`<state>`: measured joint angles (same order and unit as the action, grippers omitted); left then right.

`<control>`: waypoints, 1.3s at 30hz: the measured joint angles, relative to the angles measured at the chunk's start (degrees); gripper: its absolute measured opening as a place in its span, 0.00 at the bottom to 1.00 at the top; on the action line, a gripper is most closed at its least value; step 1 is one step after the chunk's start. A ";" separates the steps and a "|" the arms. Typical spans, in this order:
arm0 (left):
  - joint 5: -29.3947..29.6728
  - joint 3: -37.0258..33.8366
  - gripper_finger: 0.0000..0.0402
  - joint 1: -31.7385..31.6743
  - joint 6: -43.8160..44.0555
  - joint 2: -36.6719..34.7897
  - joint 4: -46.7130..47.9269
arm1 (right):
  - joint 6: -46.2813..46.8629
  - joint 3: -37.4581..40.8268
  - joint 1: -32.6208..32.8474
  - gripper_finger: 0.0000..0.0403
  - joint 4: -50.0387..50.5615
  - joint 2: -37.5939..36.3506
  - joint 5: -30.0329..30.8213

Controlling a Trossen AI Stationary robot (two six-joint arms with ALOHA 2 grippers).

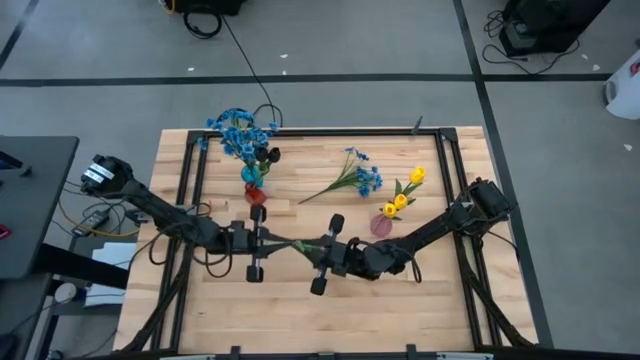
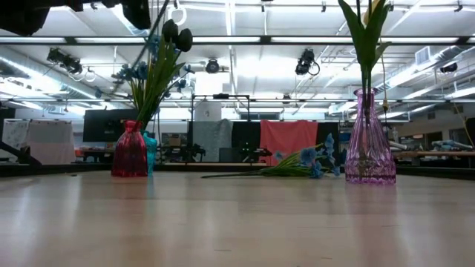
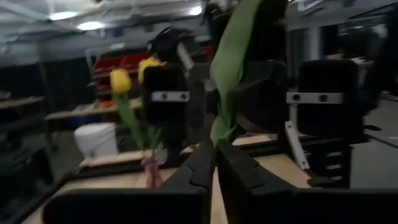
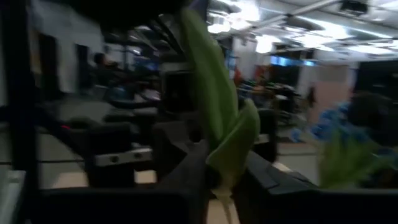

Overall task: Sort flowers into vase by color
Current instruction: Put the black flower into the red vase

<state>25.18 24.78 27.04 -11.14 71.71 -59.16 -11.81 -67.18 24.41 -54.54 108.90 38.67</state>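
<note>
While both arms are meeting mid-desk, left claw (image 3: 214, 165) and right claw (image 4: 221, 177) are each pinching a leafy green stem (image 1: 305, 246) between them, fingers nearly closed. Its blossom is hard to make out.

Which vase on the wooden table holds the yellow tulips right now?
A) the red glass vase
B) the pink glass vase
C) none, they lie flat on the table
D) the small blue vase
B: the yellow tulips stand in the pink glass vase on the table's right side, seen from above.
</note>
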 joint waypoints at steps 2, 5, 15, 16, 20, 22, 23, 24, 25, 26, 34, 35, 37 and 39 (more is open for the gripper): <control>1.62 0.38 0.10 0.05 1.97 -0.25 1.98 | -0.64 0.00 0.30 0.11 0.29 0.00 2.54; 2.83 2.25 0.21 0.09 4.12 -0.29 7.71 | -1.78 0.00 0.70 0.05 1.04 0.00 3.87; 11.60 12.27 0.49 0.75 6.78 1.58 29.67 | 0.19 0.07 0.66 0.13 5.57 -0.07 6.57; 12.84 13.01 0.49 0.75 6.73 2.30 30.89 | 0.24 0.07 0.57 0.13 5.58 -0.07 6.60; 14.43 17.16 0.46 0.70 6.71 5.98 35.98 | 0.03 0.07 0.51 0.12 7.09 -0.07 6.69; 15.12 19.15 0.43 0.74 6.71 7.80 38.69 | -0.09 0.07 0.51 0.12 7.46 -0.07 6.96; 15.87 20.01 0.42 0.75 6.69 8.50 39.86 | -0.09 0.07 0.51 0.12 7.73 -0.09 7.62; 16.74 20.55 0.40 0.73 6.71 8.82 41.49 | -0.12 0.07 0.51 0.12 8.29 -0.09 8.61; 17.40 21.09 0.39 0.73 6.79 9.16 42.59 | -0.29 0.07 0.53 0.12 8.80 -0.09 9.83; 17.54 21.64 0.37 0.69 6.97 9.34 42.93 | -0.60 0.07 0.70 0.12 9.01 -0.09 10.76; 18.93 22.26 0.29 0.84 8.39 8.95 44.81 | -1.92 0.07 1.78 0.12 9.52 -0.09 13.64; 18.95 22.26 0.28 0.84 8.39 8.95 44.90 | -1.85 0.07 1.78 0.12 9.97 -0.09 13.95; 18.99 22.26 0.27 0.84 8.39 8.95 44.99 | -1.45 0.07 1.76 0.12 10.98 -0.09 14.47; 19.18 22.26 0.26 0.84 8.36 8.95 44.92 | -1.34 0.07 1.75 0.12 11.36 -0.09 15.45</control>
<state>44.36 47.05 27.88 -2.78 80.66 -14.25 -13.15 -67.11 26.17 -43.18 108.81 54.11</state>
